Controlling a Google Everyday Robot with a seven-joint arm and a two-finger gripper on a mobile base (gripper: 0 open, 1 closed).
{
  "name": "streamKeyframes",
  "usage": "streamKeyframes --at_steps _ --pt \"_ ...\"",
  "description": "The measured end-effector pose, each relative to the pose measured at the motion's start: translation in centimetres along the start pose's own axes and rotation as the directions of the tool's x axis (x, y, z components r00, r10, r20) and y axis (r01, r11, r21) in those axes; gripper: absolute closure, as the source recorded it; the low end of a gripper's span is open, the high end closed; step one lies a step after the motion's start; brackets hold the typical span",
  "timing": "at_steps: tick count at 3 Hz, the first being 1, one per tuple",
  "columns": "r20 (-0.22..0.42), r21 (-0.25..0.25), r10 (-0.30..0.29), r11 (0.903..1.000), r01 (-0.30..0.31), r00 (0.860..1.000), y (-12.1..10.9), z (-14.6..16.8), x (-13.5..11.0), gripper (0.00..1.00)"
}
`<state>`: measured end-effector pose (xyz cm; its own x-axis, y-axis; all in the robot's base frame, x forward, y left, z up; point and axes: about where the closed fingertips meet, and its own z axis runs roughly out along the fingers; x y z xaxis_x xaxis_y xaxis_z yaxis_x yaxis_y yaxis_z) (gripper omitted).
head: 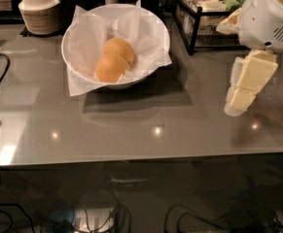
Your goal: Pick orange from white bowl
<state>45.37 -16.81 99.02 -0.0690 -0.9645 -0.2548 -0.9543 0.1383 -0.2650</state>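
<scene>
Oranges [113, 64], two of them, sit touching each other in the white bowl [166, 37], on crinkly white paper [85, 38]. The bowl stands at the back of the grey bench [146, 125], left of the middle.

My jaws hang far off on the right side, at the end of my arm [272, 13]. They point down and a bit left, well above the bench. So the bowl lies well away to my left and further back. I think I must go up, across to the left, and then down into the bowl from the top.

An orange is round, so I think any side will do. The front orange [110, 70] looks easier to reach than the back one.

My jaws hold nothing that I can see. They are wide apart.
</scene>
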Motion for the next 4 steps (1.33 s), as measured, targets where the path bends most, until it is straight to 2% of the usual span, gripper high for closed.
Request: streamKeyframes --at_steps 1,2,3,4 --pt "0.115 -0.044 -0.158 0.9854 0.164 0.981 -1.1 0.3 -6.1 0.0" --pt "0.215 -0.044 -0.278 0.9551 0.293 0.936 -2.1 0.3 -12.2 0.0" --pt "0.254 0.006 -0.34 0.9367 0.35 0.905 -3.0 1.4 -16.7 0.0" --pt "0.273 0.024 -0.357 0.931 0.364 0.893 -4.3 4.8 -19.9 0.0"
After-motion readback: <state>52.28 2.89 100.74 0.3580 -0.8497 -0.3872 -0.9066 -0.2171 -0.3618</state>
